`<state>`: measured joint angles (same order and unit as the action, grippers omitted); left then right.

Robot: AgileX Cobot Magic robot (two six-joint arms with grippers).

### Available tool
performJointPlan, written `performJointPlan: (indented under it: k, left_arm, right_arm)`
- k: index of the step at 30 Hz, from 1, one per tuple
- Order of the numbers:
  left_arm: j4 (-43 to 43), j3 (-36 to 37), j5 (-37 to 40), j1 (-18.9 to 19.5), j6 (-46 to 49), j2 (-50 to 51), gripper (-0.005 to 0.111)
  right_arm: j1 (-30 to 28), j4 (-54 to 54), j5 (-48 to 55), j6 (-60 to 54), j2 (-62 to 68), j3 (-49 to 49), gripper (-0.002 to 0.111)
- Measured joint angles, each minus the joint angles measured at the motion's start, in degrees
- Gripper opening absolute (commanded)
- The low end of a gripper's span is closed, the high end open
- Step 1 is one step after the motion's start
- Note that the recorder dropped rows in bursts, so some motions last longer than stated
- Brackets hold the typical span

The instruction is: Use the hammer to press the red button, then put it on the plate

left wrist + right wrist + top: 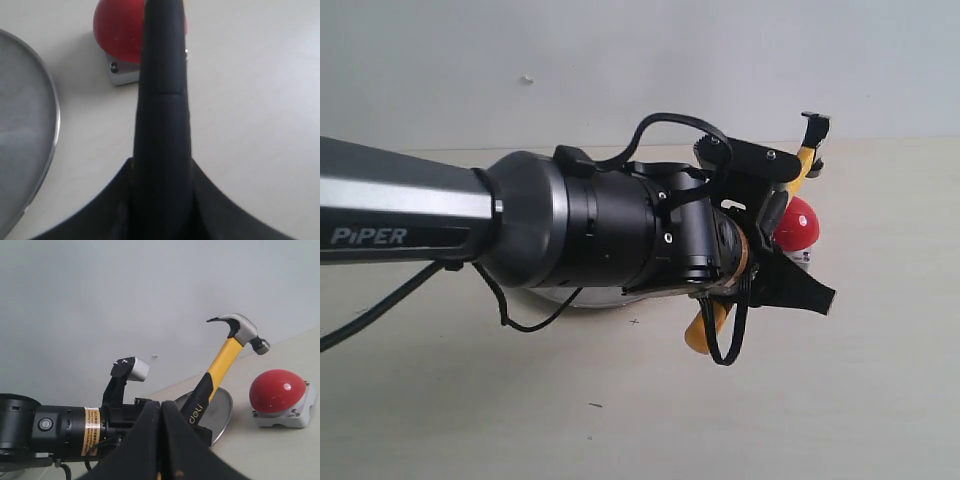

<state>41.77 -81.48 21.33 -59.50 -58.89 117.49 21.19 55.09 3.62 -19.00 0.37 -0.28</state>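
My left gripper (760, 245) is shut on the black grip of the hammer (804, 160). The hammer stands tilted, its steel head (241, 330) raised in the air above and beside the red button (278, 390), not touching it. The holed yellow end (698, 335) sticks out below the gripper. In the left wrist view the dark handle (162, 100) runs over the red button (117, 30). The steel plate (30, 150) lies right beside the button, mostly hidden under my left arm in the exterior view. My right gripper (161, 412) is shut and empty, watching from the side.
The left arm (440, 215) stretches across the middle of the exterior view, with loose black cables (530, 320) hanging under it. A pale wall (620, 60) closes off the far side of the beige table (620, 410).
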Motion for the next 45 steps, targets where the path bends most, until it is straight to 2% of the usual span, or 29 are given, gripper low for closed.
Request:
performJointPlan:
  k: [8, 24, 30, 39, 41, 45]
  left_arm:
    - [-0.2, -0.7, 1.3, 1.5, 0.1, 0.7, 0.0]
    - [-0.4, -0.9, 3.0, 1.6, 3.6, 0.3, 0.0]
    - [-1.2, -5.0, 8.4, 1.6, 8.5, -4.5, 0.0]
    - [-3.1, -10.3, 9.3, 1.6, 13.5, -11.2, 0.0]
    - [-5.3, -10.4, 9.9, 1.6, 14.7, -11.2, 0.0]
    - [-15.1, -10.0, 11.2, 1.8, 23.6, -8.5, 0.0]
  right_arm:
    - [0.0, 0.0, 0.0, 0.0, 0.0, 0.0, 0.0]
    - [0.0, 0.0, 0.0, 0.0, 0.0, 0.0, 0.0]
    - [0.0, 0.0, 0.0, 0.0, 0.0, 0.0, 0.0]
    - [0.0, 0.0, 0.0, 0.0, 0.0, 0.0, 0.0]
    - [0.0, 0.0, 0.0, 0.0, 0.0, 0.0, 0.0]
    - [0.0, 0.0, 0.0, 0.0, 0.0, 0.0, 0.0]
